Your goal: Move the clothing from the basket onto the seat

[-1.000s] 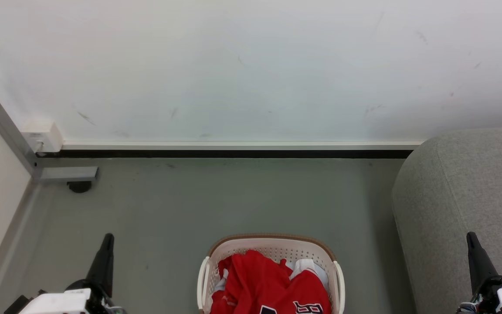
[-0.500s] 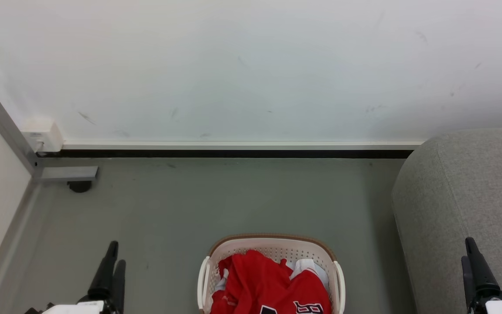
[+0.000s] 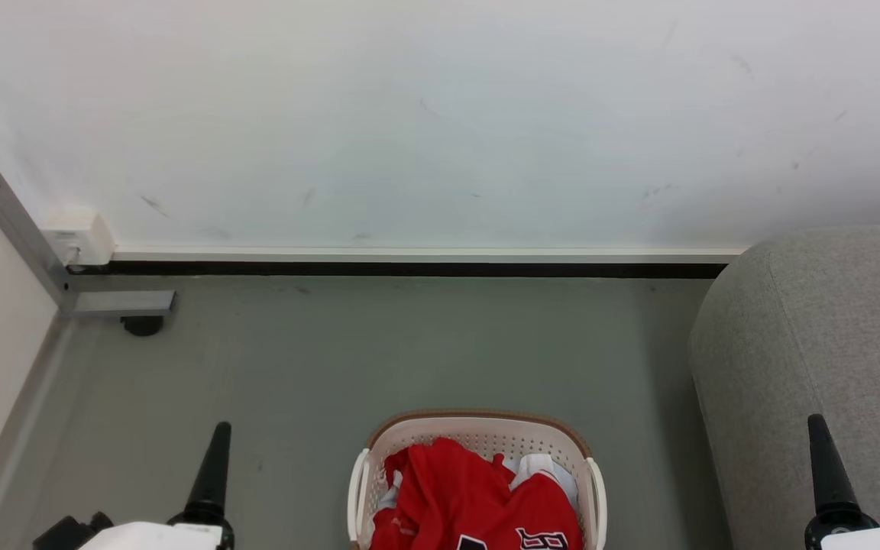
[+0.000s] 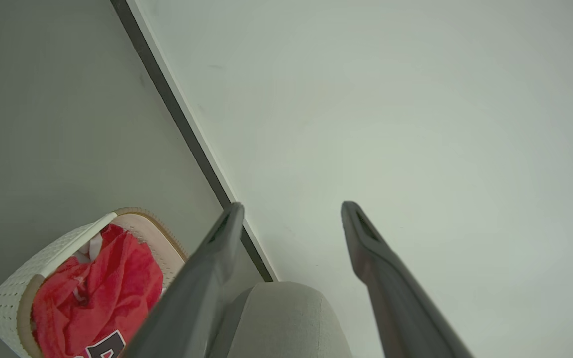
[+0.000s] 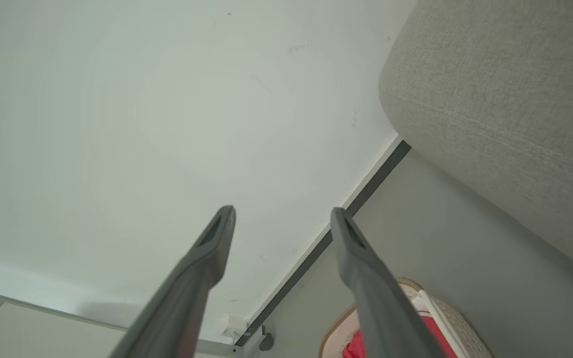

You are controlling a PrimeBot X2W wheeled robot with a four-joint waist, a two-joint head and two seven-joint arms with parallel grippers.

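**Both hands part their fingers beside the laundry basket**

Since a second ago, the left hand [image 4: 291, 206] and the right hand [image 5: 282, 211] have gone from closed fingers to fingers spread wide. In the head view the left hand's visible finger now sits a little nearer the basket [image 3: 478, 418]. Both hands are released, with nothing between their fingers.

The left hand hangs over the grey floor [image 3: 409, 344] to the left of the basket, well apart from it. The right hand is well to the basket's right, seen against the grey sofa [image 3: 814, 344].

The red clothing [image 3: 470, 496] lies heaped inside the basket, with a jersey's black, white-outlined letters at the near edge. Some white fabric [image 3: 535, 466] shows at the heap's far right.

The basket stands on the floor, and the sofa is near its right side without touching it. Beyond the basket a black baseboard [image 3: 409, 269] runs under a white wall [image 3: 440, 114].
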